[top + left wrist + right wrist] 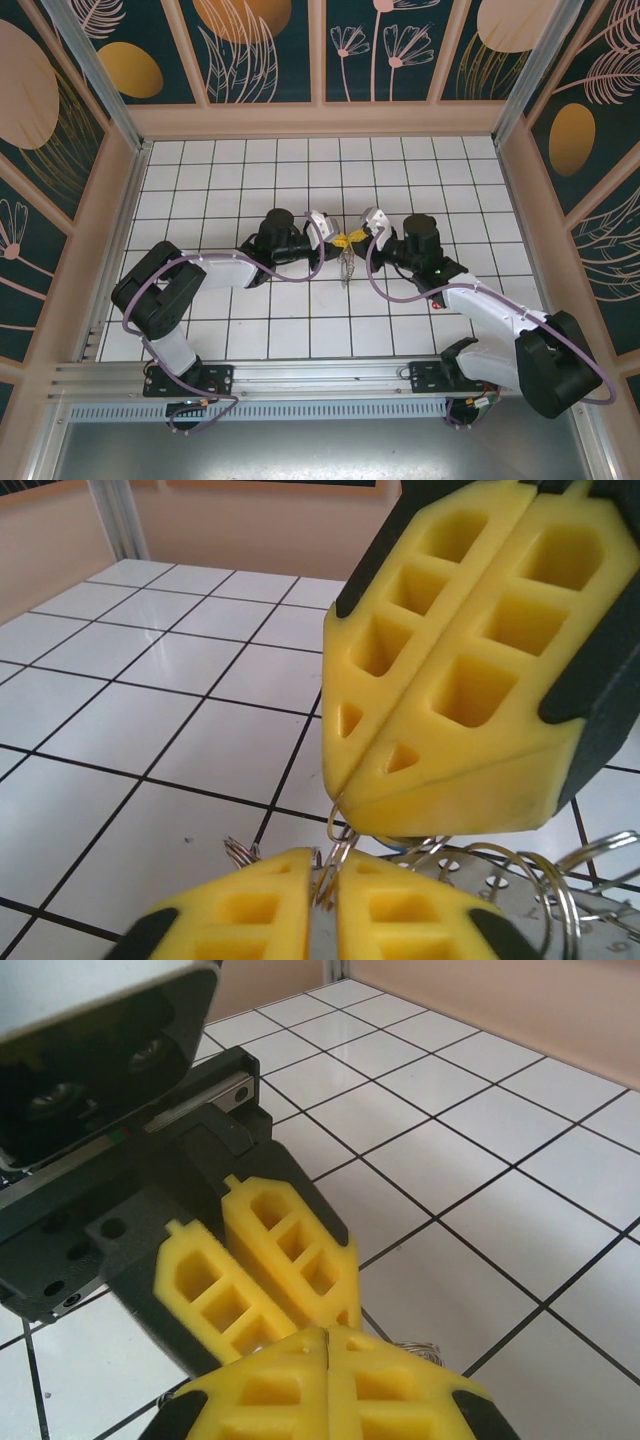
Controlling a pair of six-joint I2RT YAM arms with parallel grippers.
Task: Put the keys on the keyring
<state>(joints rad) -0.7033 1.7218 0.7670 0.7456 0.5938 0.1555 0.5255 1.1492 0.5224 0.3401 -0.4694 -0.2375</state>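
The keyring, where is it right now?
Top view: mid-table, the keyring is pinched where the left claw and right claw meet, trailing toward the arm bases.

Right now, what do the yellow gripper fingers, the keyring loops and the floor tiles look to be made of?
The right gripper's fingers look like matte yellow plastic, moulded or printed, with open pockets in the faces. The keyring looks like thin silvery metal wire, shiny and catching highlights. The floor tiles are white and glossy with dark lines between them; ceramic or a printed sheet, I can't tell.
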